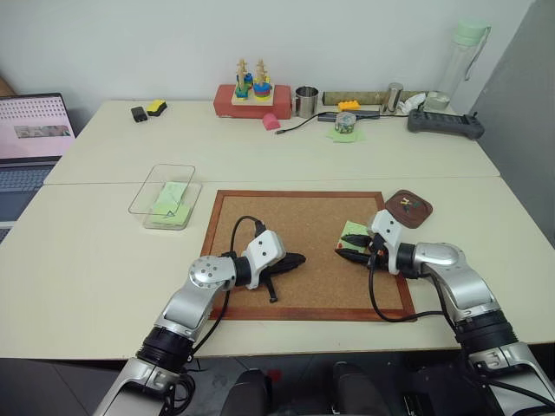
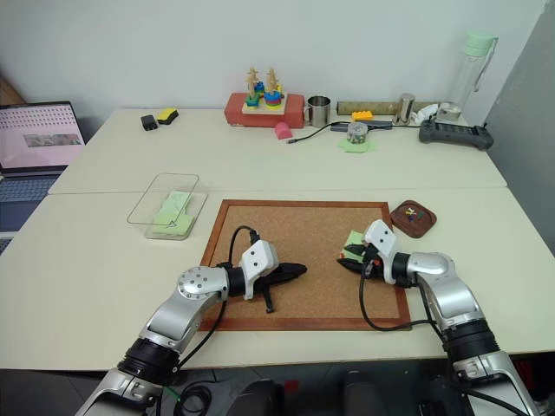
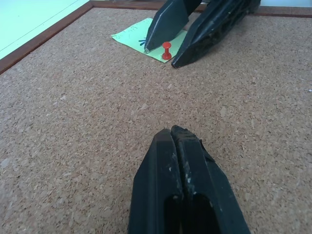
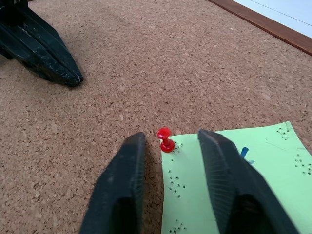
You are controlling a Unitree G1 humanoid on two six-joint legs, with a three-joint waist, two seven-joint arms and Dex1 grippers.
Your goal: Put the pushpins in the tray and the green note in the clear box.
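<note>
Head views: the right tool (image 1: pixel 351 250) covers most of the green note (image 1: pixel 354 230) on the cork board (image 1: pixel 299 227); tray (image 1: pixel 409 209) contents are too small to identify. The clear box (image 1: pixel 165 199) on the table (image 1: pixel 87 251) holds plain green sheets.

Left wrist view: the left tool (image 3: pixel 174 134) is pressed together, resting on cork.

Right wrist view: right tool fingers (image 4: pixel 122 180) spread, straddling a red pushpin (image 4: pixel 166 140) standing in the note's edge. Its blue marks are unreadable.

light: bright, even, diffuse | shadows: soft, faint | focus: head views sharp; wrist foregrounds slightly soft
</note>
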